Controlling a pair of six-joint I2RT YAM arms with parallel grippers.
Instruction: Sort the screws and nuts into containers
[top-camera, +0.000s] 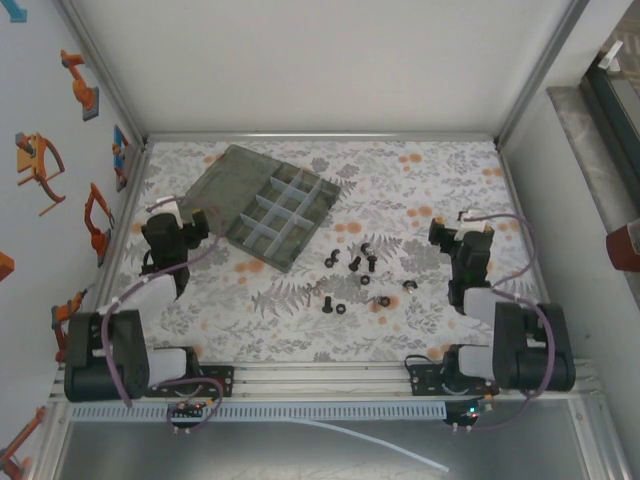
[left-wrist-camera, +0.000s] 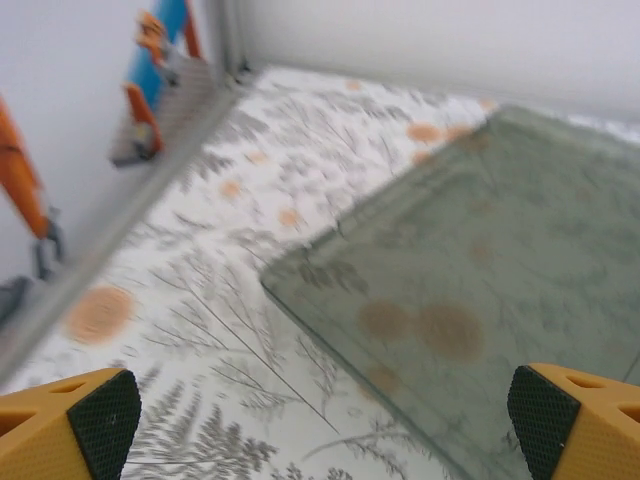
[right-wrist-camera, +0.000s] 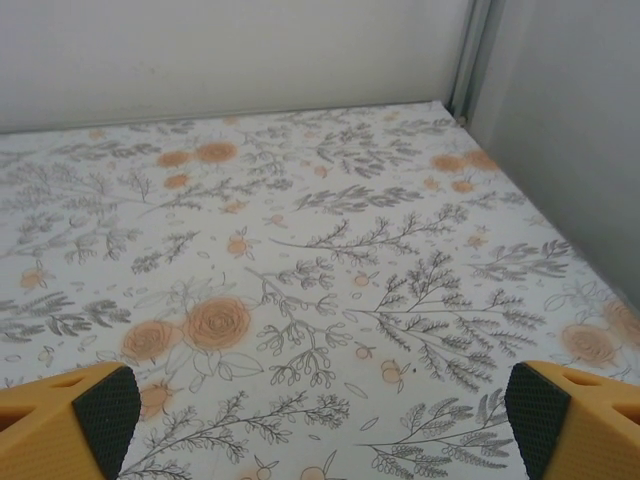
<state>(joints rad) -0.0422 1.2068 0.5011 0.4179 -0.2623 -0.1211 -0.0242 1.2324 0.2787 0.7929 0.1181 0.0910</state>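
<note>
Screws (top-camera: 354, 263) well left of right gripper (top-camera: 458, 224)

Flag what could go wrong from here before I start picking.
The screws and nuts lie mixed and close together, so one grab may catch two kinds at once. The left gripper hangs right beside the open lid; swinging inward might shove the organiser box.

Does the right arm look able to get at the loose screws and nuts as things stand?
Probably yes: the screws and nuts lie on open mat beside the right arm, nothing between, and its jaws stand open.
</note>
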